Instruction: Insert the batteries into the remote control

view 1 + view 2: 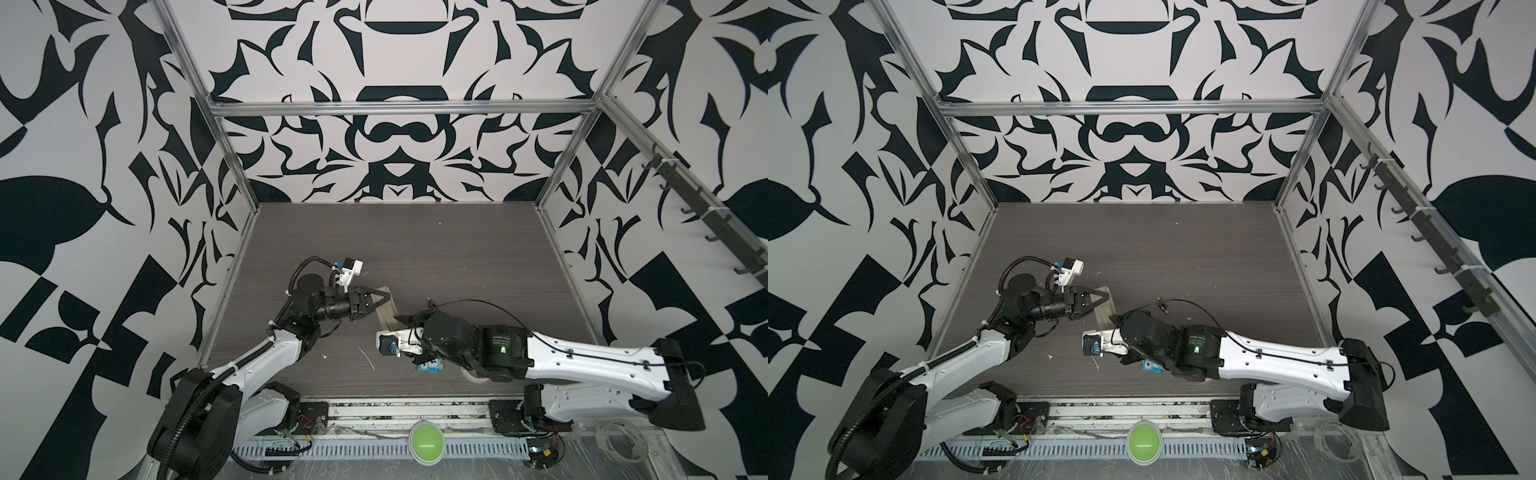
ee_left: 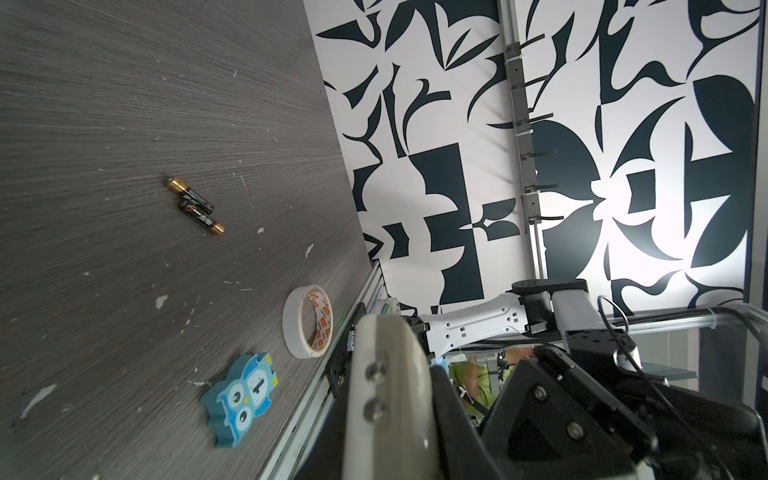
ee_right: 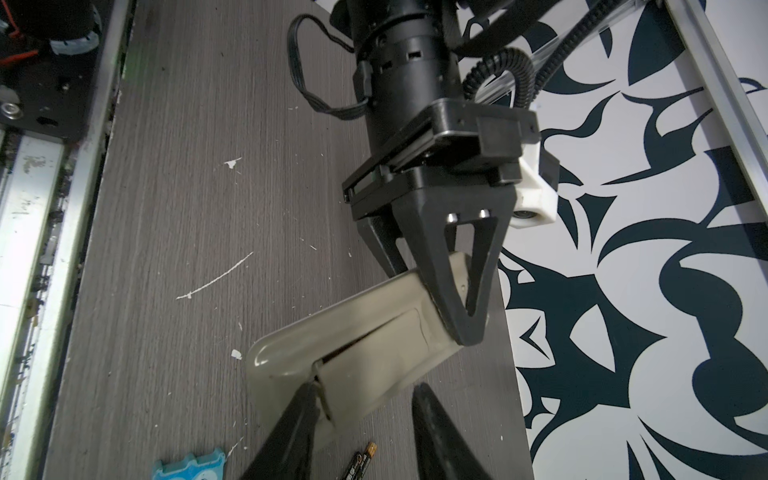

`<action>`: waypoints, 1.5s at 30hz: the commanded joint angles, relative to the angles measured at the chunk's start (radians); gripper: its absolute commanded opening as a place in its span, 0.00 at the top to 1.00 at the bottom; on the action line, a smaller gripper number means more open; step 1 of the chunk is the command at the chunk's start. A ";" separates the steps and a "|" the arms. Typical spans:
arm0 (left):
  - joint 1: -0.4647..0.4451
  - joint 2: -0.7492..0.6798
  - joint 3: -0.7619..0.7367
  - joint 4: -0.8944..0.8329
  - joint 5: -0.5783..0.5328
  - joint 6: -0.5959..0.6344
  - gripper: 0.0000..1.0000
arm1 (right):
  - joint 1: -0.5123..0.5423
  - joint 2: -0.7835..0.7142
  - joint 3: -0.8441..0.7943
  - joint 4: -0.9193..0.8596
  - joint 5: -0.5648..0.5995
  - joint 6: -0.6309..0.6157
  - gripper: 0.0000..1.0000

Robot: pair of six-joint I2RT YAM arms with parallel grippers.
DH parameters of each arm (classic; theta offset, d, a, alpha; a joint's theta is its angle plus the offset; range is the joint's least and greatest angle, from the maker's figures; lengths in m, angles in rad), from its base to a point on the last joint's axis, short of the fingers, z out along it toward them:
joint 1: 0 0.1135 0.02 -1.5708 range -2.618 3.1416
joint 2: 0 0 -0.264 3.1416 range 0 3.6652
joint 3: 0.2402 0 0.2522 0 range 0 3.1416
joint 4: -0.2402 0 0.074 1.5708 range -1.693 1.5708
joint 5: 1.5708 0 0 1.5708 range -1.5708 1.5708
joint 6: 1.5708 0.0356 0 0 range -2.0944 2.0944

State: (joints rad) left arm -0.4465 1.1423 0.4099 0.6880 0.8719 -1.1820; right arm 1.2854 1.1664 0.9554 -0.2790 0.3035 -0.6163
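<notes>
table: grey wood-grain tabletop (image 2: 124, 124), scattered white scraps.
left gripper: black two-finger left gripper (image 3: 436, 307) reaches in from 9 o'clock in a top view (image 1: 384, 296); jaws clamped flat across one end of the remote.
right gripper: black right gripper (image 3: 365, 390) comes from 4 o'clock; jaws partly apart, nothing held, one fingertip (image 3: 309, 392) at the cover seam, seems to touch.
remote: slim off-white plastic remote control (image 3: 286, 353), near table centre (image 1: 388, 311), plain back showing; can't tell if its free end rests on the table.
cover: battery cover panel (image 3: 374, 340), dark gap along one edge, looks partly sprung.
tape: white tape roll (image 2: 309, 322), flat by the front rail.
owl: blue owl tile marked "1" (image 2: 241, 399), 5 o'clock of the remote.
batteries: two thin dark batteries with gold ends (image 2: 195, 205), 2 o'clock of the remote's near end, lying touching.
handling, remote: likely light, stiff, hollow, slick; hold the end away from the cover.
handling, batteries: likely rigid, prone to roll; pinch mid-barrel, one at a time.
</notes>
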 commanded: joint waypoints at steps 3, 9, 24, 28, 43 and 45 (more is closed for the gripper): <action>0.008 0.022 0.003 0.054 0.037 -0.009 1.00 | -0.027 -0.001 0.008 0.059 0.008 0.030 0.57; 0.017 0.030 0.004 0.070 0.043 -0.017 1.00 | -0.035 0.005 0.005 0.058 0.000 0.033 0.57; 0.026 0.013 -0.009 0.065 0.044 -0.019 1.00 | -0.038 0.008 0.002 0.055 0.020 0.028 0.57; 0.029 0.007 -0.012 0.039 0.039 0.000 1.00 | -0.038 0.003 0.000 0.055 0.028 0.029 0.57; 0.040 -0.020 -0.009 -0.023 0.014 0.025 1.00 | -0.038 -0.004 0.010 0.046 0.029 0.056 0.58; 0.047 -0.040 0.003 -0.099 -0.012 0.061 1.00 | -0.037 -0.011 0.030 0.049 0.032 0.110 0.57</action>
State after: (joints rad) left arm -0.4110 1.1374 0.4099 0.6529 0.8791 -1.1625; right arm 1.2507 1.1870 0.9554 -0.2596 0.3187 -0.5774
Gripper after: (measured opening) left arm 0.242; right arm 0.426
